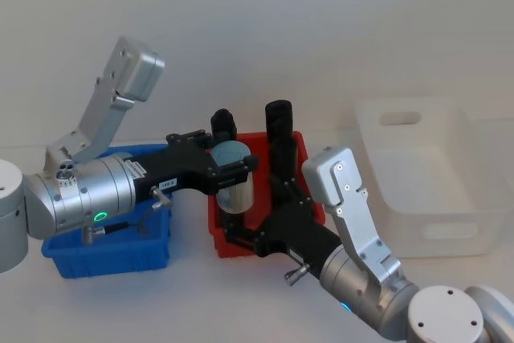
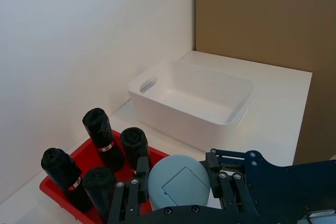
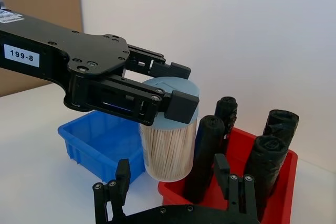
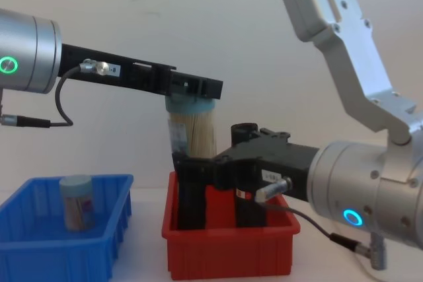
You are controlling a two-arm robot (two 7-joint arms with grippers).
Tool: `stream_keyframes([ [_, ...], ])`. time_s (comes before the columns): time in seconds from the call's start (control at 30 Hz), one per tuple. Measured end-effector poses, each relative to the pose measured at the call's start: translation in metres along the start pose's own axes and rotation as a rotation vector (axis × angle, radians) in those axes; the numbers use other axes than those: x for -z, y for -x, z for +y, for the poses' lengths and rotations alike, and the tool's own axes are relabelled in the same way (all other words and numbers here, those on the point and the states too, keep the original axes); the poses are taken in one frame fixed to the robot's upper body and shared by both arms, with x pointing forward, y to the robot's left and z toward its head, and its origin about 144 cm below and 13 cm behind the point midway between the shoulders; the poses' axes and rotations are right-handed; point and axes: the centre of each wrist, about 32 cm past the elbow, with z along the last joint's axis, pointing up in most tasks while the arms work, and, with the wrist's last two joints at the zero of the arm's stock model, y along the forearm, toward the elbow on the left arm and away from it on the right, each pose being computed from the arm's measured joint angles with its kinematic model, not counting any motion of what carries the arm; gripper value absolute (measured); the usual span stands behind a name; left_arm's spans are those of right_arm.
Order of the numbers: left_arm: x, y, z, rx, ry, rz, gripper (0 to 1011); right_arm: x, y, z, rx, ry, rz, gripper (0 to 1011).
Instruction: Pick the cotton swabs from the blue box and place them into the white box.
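My left gripper is shut on the pale blue lid of a clear jar of cotton swabs, holding it upright in the air over the left part of the red bin. The same jar hangs under the left gripper. My right gripper is open just below and beside the jar's base, its fingers spread to either side. A second jar of cotton swabs stands in the blue box on the left. The white box sits at the right.
Several tall black upright rolls stand in the red bin, right under and behind the held jar. The red bin lies between the blue box and the white box. A white wall stands behind the table.
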Motion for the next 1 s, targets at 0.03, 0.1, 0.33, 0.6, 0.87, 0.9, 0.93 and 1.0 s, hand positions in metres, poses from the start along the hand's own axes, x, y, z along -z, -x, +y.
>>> stream_keyframes([
  [0.03,0.0,0.0,0.0,0.0,0.0,0.0,659,0.0,0.001,0.001,0.0,0.0,0.0,1001],
  [0.1,0.0,0.0,0.0,0.0,0.0,0.0,659,0.0,0.002,0.003,0.003,-0.001,-0.001,1001],
  [0.33,0.0,0.0,0.0,0.0,0.0,0.0,659,0.001,0.006,0.009,0.01,-0.005,-0.005,1001],
  [0.6,0.0,0.0,0.0,0.0,0.0,0.0,659,0.002,0.008,0.014,0.015,-0.012,-0.011,1001],
  [0.87,0.0,0.0,0.0,0.0,0.0,0.0,659,0.002,0.009,0.019,0.015,-0.024,-0.02,929],
  [0.9,0.0,0.0,0.0,0.0,0.0,0.0,659,0.002,0.009,0.019,0.015,-0.025,-0.02,929],
  [0.93,0.0,0.0,0.0,0.0,0.0,0.0,659,0.002,0.009,0.02,0.015,-0.026,-0.022,907],
  [1.0,0.0,0.0,0.0,0.0,0.0,0.0,659,0.002,0.009,0.021,0.014,-0.027,-0.023,849],
])
